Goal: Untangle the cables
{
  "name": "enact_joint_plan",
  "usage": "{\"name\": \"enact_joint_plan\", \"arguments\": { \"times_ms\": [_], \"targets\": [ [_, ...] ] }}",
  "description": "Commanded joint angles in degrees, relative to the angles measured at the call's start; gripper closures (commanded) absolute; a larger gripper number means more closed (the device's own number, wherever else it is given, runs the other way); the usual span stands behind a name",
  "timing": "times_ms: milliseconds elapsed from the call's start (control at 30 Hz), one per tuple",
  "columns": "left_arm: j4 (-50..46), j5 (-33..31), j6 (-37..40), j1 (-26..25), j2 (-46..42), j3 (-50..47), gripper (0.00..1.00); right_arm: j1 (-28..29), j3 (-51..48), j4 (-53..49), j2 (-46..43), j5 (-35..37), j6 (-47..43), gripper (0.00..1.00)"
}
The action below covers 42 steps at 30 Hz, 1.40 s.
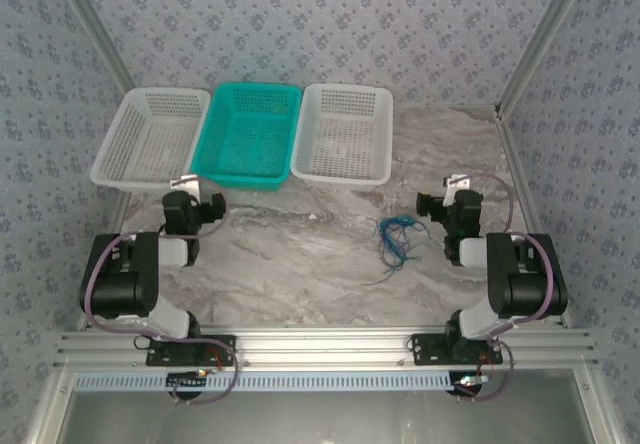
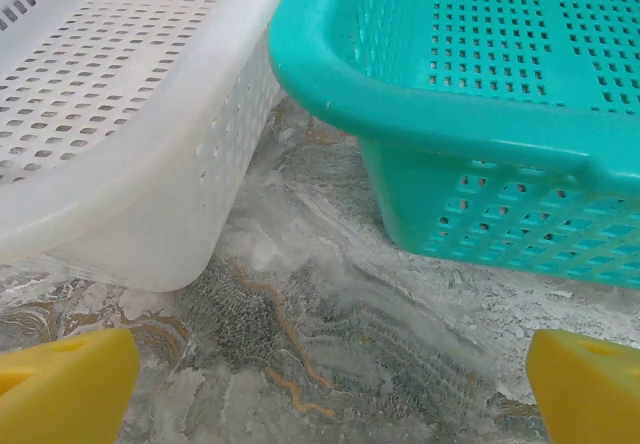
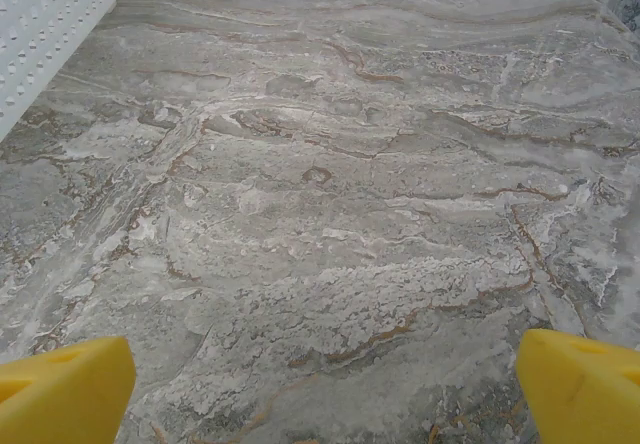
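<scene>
The cables (image 1: 394, 237) lie as one small tangle of thin blue, teal and dark wires on the marble table (image 1: 300, 264), right of centre. My right gripper (image 1: 440, 190) stands open just right of the tangle and a little beyond it. In the right wrist view it (image 3: 325, 389) has its yellow fingertips (image 3: 60, 389) wide apart over bare marble. My left gripper (image 1: 197, 189) is open at the left, close to the baskets' near sides. In the left wrist view it (image 2: 330, 394) has nothing between its yellow pads (image 2: 60, 389).
Three baskets stand in a row at the back: a white one (image 1: 112, 154), a teal one (image 1: 240, 178) and another white one (image 1: 340, 178). The left wrist view faces the white basket (image 2: 150, 214) and the teal basket (image 2: 420, 104). Patterned walls enclose the table.
</scene>
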Motion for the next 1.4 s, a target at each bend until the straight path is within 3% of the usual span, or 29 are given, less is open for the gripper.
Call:
{"name": "enact_joint_plan", "arguments": {
  "times_ms": [0,600,700,800,867,1000,1100,1167,1367],
  "targets": [
    [0.82,0.85,0.62,-0.2,-0.18,1.29,0.0,0.19,1.05,-0.29,-0.25,0.22,-1.05,0.0],
    [1.07,3.22,-0.1,1.08,-0.24,1.21,0.0,-0.61,0.78,0.12,-0.33,-0.95,-0.4,0.0],
    [1.15,0.5,-1.21,1.09,-2.03,0.46,0.01,-0.16,5.02,-14.06,-7.86,6.31,2.32,0.0],
    [-3.32,-5.13,-3.9,1.12,-10.82,-1.65,0.0,-1.08,11.82,-36.2,-18.04,14.49,17.75,0.0],
    [-11.83,-8.75,-8.14,0.93,-18.88,-1.53,0.01,-2.13,17.64,-51.93,-22.08,13.63,29.03,0.0],
    [-34.51,-13.83,-22.73,-0.17,-35.6,2.06,0.01,-0.01,27.57,-71.22,-22.37,5.37,31.91,0.0],
    [-49.38,-10.44,-31.66,-3.79,-41.83,7.51,0.01,3.04,31.04,-78.16,-19.55,-4.27,31.17,0.0],
    [-54.3,-6.36,-35.35,-8.31,-43.04,10.07,0.01,6.06,32.49,-83.35,-16.51,-6.44,31.45,0.0],
    [-51.84,2.37,-40.26,-30.4,-38.0,13.17,0.01,18.04,32.59,-86.01,-8.37,-1.38,32.12,0.0]
  ]
}}
